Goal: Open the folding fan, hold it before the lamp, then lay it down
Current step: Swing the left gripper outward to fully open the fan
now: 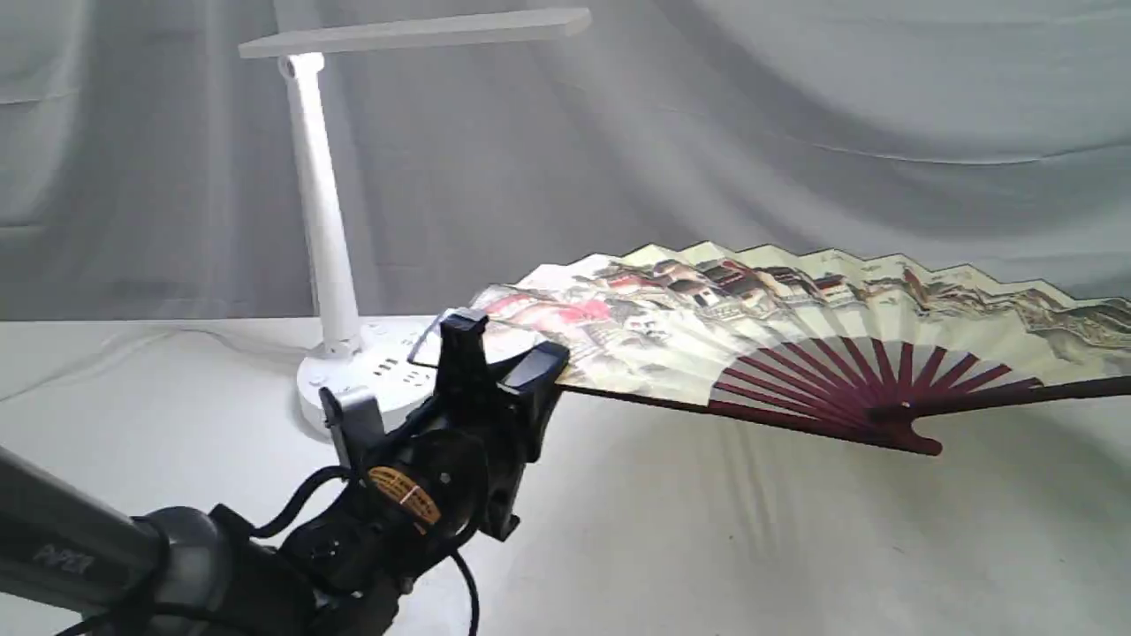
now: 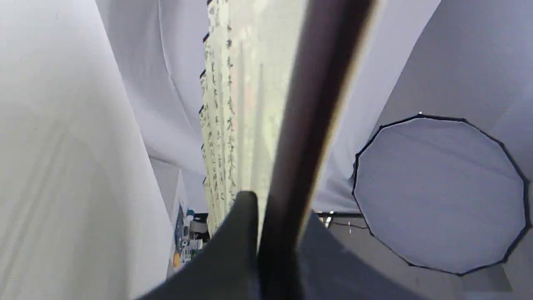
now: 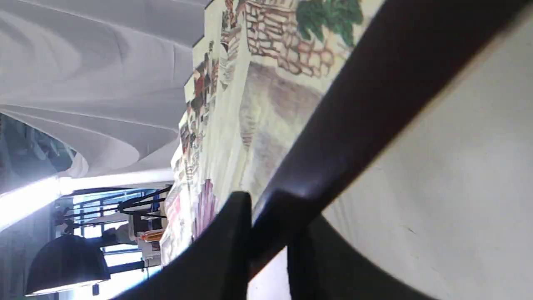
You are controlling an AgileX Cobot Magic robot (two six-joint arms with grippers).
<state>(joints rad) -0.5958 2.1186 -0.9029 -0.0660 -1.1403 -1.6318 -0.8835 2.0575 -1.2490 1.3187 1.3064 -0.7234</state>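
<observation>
Exterior view: folding fan (image 1: 795, 318) spread open; left gripper (image 1: 508, 351), right gripper (image 3: 270, 227) apparently clamp its end ribs.

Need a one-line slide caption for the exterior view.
Spread folding fan held above the table, beside the white desk lamp, its outer rib clamped by the left end effector.

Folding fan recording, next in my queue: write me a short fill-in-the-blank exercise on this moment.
The folding fan is spread ____, its painted leaf showing.
It is held by ____ grippers: the left gripper and the right gripper, each shut on a dark outer rib.
In the exterior view the lamp stands near the fan's ____ end.
Missing words: open; two; left.
</observation>
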